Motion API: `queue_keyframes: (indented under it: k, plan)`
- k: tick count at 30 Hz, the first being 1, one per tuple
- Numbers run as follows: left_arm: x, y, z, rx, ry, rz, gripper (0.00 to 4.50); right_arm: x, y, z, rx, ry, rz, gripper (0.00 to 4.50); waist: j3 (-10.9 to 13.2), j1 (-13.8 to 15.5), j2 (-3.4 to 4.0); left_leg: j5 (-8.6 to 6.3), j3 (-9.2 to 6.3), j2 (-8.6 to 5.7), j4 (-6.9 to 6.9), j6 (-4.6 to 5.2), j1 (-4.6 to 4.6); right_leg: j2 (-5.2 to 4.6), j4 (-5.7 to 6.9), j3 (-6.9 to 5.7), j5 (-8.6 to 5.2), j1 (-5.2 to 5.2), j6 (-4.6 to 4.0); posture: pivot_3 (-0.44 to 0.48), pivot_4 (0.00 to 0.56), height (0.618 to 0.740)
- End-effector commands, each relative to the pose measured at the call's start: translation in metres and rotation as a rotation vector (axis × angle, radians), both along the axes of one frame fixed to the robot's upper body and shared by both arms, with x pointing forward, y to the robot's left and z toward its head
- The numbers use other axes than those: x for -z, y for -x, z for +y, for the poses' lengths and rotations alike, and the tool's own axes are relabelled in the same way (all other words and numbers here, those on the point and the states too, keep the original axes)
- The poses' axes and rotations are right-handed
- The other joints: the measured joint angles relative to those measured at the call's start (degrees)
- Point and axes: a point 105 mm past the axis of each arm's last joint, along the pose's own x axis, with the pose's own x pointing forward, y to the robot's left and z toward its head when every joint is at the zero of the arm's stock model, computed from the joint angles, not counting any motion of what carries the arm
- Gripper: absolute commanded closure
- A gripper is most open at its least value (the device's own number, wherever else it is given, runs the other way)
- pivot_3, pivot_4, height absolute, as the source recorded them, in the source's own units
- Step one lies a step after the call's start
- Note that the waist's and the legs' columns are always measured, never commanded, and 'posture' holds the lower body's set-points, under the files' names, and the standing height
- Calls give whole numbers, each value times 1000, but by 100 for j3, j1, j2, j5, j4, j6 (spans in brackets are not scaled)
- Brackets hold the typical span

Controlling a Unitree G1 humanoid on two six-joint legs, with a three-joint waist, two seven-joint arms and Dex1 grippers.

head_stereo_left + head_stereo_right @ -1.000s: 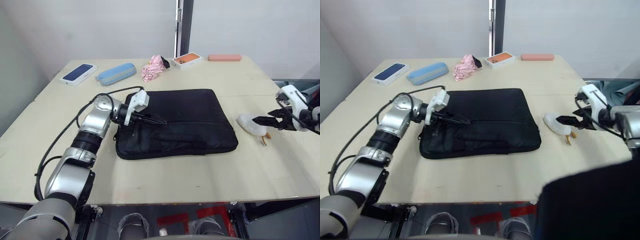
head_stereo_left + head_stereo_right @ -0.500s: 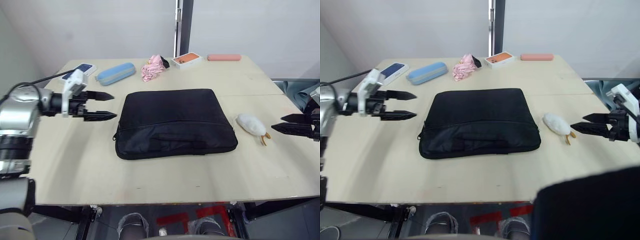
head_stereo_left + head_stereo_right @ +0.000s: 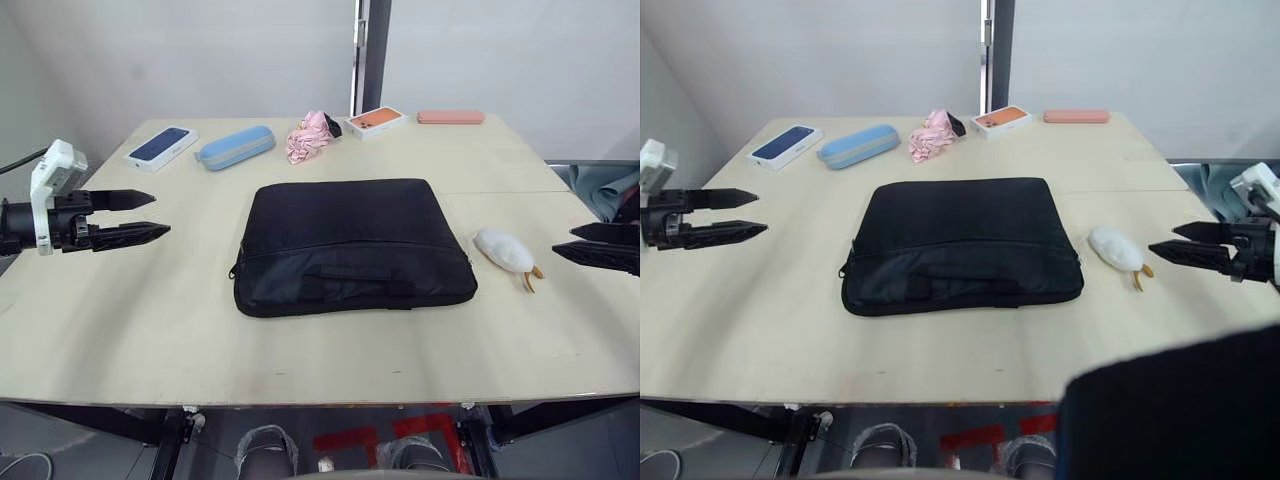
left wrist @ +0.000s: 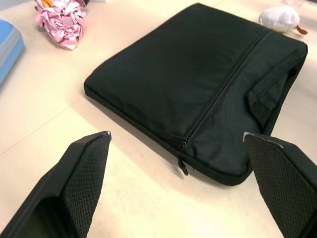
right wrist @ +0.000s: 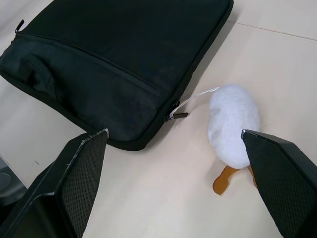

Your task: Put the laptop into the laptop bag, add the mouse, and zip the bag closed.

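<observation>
The laptop bag (image 3: 352,245) lies flat in the middle of the frame on the pale bench (image 3: 300,340), its long zipper closed from end to end as far as the wrist views show, with a handle lying flat on the half toward the lower edge. Whatever is inside the bag is hidden. A zipper pull with a thin white cord sticks out of its right end, tied by the cord to a white fluffy lump (image 3: 504,250) with small orange bits, which sits just beside the bag.

At the left edge of the frame the left pincer (image 3: 140,217) hangs over the bench with its two black fingers apart and nothing between them, well clear of the bag. At the right edge the right pincer (image 3: 1166,240) is also spread and empty, near the fluffy lump; in the left eye view it is partly cut off by the frame.

Along the top of the bench, from left to right, lie a white box with a dark blue top (image 3: 160,147), a light blue case (image 3: 234,147), a crumpled pink cloth (image 3: 308,136), a white box with an orange top (image 3: 376,120) and a flat pink case (image 3: 451,117). Any writing on these is too small to read.
</observation>
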Motion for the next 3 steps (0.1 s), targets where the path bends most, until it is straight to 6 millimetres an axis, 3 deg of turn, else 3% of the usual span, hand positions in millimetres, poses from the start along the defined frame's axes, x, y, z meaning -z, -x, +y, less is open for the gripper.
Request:
queue_keyframes:
  k: [1, 3]
  plan:
    - [-4, 4, 9, -33, -9, -13, 7, -12, 2, -4, 8, 6, -61, 0, 0, -9, 0, 0, 0, 0, 0, 0, 0, 0, 0, 0, 0, -1, 0, 0, 150, 740]
    - [-1, 5, 10, -36, 9, -2, 7, -12, 3, -4, 8, 7, -61, 0, 0, -11, -1, 0, 0, 0, 1, 1, 0, 0, 1, 0, 0, 0, 0, 0, 150, 740]
